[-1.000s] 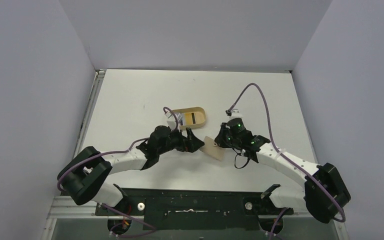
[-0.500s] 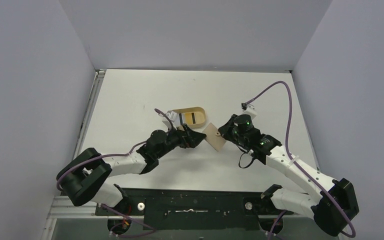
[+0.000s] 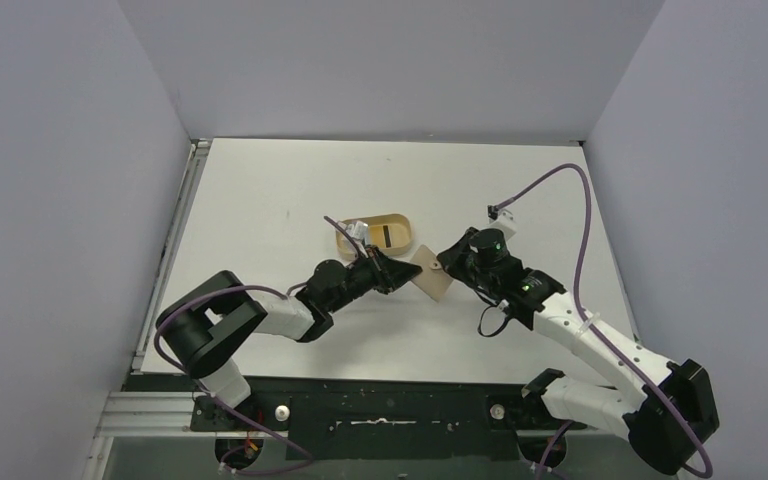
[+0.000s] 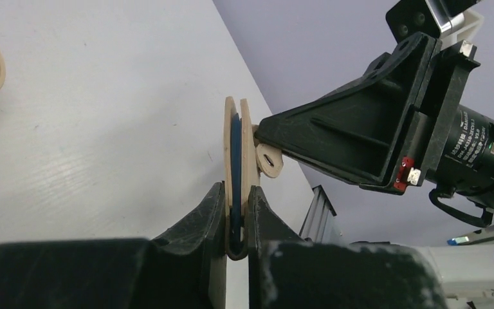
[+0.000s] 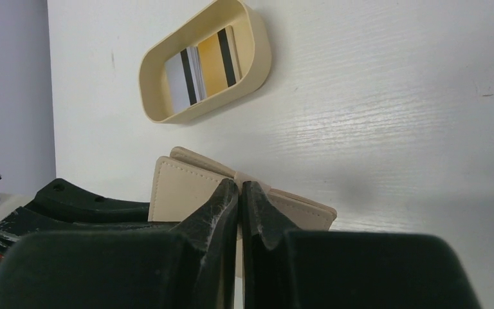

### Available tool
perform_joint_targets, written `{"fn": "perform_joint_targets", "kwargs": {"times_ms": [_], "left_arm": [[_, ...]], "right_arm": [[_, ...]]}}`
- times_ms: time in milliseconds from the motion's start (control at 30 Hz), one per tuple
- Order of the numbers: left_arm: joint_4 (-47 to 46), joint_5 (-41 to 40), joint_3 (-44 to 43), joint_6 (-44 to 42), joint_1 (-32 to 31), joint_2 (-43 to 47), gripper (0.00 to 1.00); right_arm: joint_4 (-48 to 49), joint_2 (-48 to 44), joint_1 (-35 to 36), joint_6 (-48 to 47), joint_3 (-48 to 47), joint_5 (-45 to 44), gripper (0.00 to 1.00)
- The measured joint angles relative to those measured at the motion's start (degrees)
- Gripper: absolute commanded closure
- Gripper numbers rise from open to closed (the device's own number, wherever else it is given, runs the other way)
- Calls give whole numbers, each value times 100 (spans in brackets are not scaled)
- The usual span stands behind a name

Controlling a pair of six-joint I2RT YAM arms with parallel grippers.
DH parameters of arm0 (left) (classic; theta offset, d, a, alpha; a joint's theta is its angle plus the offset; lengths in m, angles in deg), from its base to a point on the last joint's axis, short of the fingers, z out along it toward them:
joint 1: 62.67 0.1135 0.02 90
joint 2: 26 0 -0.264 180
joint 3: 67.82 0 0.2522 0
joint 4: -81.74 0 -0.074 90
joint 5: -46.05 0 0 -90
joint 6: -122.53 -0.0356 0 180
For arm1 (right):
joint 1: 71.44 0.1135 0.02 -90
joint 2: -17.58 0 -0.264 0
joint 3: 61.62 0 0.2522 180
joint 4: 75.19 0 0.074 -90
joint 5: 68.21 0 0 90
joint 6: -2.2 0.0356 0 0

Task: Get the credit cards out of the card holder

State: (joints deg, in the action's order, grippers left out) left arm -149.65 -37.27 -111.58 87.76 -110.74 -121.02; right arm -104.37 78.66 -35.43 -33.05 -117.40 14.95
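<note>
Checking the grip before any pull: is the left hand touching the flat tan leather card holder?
Touching. The left wrist view shows the fingers of the left hand pressed against both outer faces of the tan card holder, no gap.

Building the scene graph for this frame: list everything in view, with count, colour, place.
table: 1, white, under everything
walls: 3, grey-lilac, left, back and right of the table
tray: 1, tan, oval, on the table beyond the grippers
whitish card: 1, black stripe, lying in the tray
yellow card: 1, black stripe, lying in the tray beside the whitish one
card holder: 1, tan, held broad face up between both grippers
blue card: 1, edge showing between the holder's leaves
base rail: 1, black, near edge
cables: 2, purple, one per arm
left gripper: black, shut on the holder's open edge
right gripper: black, shut on the holder
</note>
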Motion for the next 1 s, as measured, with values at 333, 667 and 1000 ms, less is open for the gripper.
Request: {"fn": "perform_joint_targets", "kwargs": {"times_ms": [333, 667, 1000], "left_arm": [[101, 431, 17, -407, 291, 442, 100], [2286, 1537, -195, -1351, 798, 1353, 100], [3960, 2306, -614, -1252, 1779, 1725, 100]], "right_arm": [[1086, -354, -927, 680, 507, 1464, 94], [866, -317, -1493, -74, -166, 2522, 2], [-260, -68, 282, -2702, -1143, 1921, 5]]}}
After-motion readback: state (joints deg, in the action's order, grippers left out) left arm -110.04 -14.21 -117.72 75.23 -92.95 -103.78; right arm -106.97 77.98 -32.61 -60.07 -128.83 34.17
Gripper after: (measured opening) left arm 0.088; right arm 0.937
